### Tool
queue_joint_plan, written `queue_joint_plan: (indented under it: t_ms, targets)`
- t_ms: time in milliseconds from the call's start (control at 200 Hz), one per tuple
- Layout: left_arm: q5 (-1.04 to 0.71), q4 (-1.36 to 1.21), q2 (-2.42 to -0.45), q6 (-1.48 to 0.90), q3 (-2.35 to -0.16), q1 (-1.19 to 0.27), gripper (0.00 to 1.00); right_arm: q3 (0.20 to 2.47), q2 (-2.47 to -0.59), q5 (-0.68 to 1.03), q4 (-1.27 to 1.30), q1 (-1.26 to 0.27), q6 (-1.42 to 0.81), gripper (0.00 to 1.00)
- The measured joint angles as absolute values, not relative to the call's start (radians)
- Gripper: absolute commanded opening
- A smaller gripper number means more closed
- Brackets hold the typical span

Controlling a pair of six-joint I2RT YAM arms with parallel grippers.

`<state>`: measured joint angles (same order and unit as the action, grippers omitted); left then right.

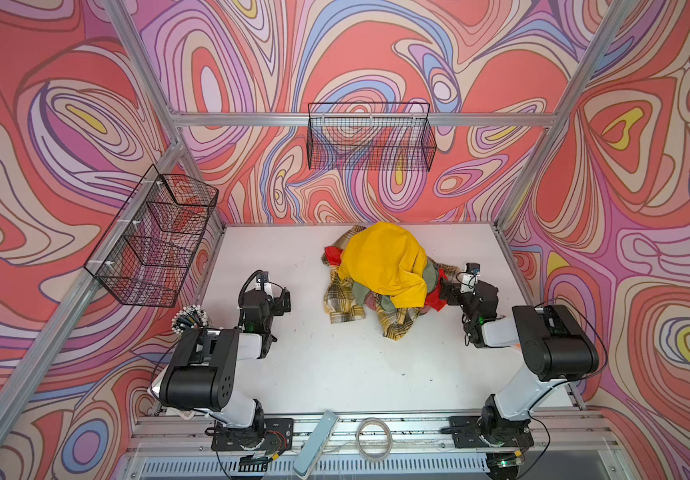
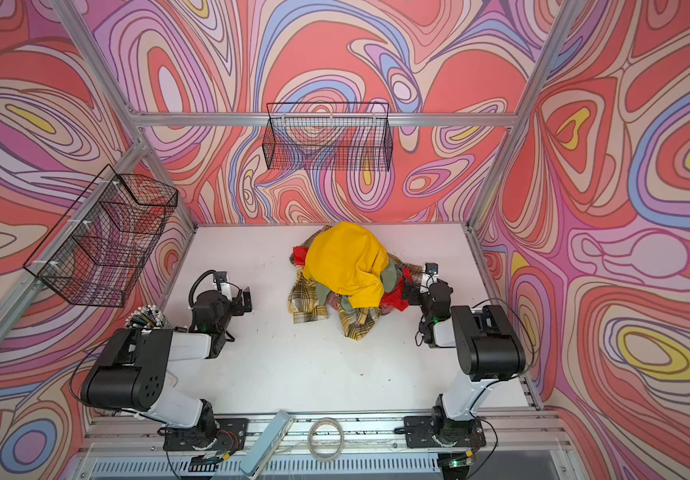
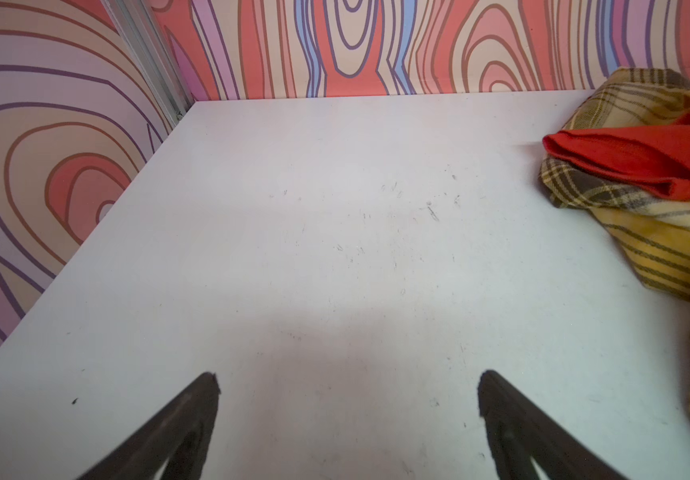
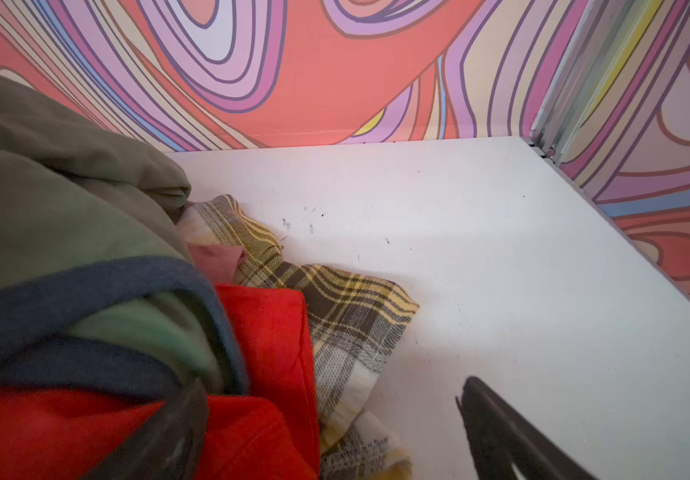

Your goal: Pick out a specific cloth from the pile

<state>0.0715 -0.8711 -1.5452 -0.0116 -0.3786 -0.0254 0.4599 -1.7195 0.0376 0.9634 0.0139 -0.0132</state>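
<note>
The pile (image 1: 391, 305) lies at the back middle of the white table (image 1: 335, 374) in both top views. A plain yellow cloth (image 1: 383, 262) caps it. The cloth, plaid yellow and cream with dark lines (image 1: 341, 301) (image 2: 306, 299), spills out underneath at the left, front and right. My left gripper (image 1: 283, 299) (image 3: 347, 378) stands open over bare table, left of the pile and apart from it. My right gripper (image 1: 445, 291) (image 4: 331, 388) is open at the pile's right edge. A red cloth (image 4: 268, 332) and a fold of the plaid cloth (image 4: 347, 316) lie between its fingers.
Olive green cloth (image 4: 44, 199) with a dark blue edge bulks over the red one. Wire baskets hang on the back wall (image 1: 370, 137) and the left wall (image 1: 156, 237). A bundle of pens (image 1: 189, 322) stands by the left arm. A tape roll (image 1: 373, 437) lies on the front rail.
</note>
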Motion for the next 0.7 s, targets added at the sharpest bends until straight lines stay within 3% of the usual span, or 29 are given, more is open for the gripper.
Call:
queue_joint_plan:
  t_ms: [701]
  targets:
    - [0.079, -0.871, -1.545, -0.012, -0.379, -0.027, 1.0, 0.46, -1.72, 0.038, 0.963, 0.014, -0.013, 0.98]
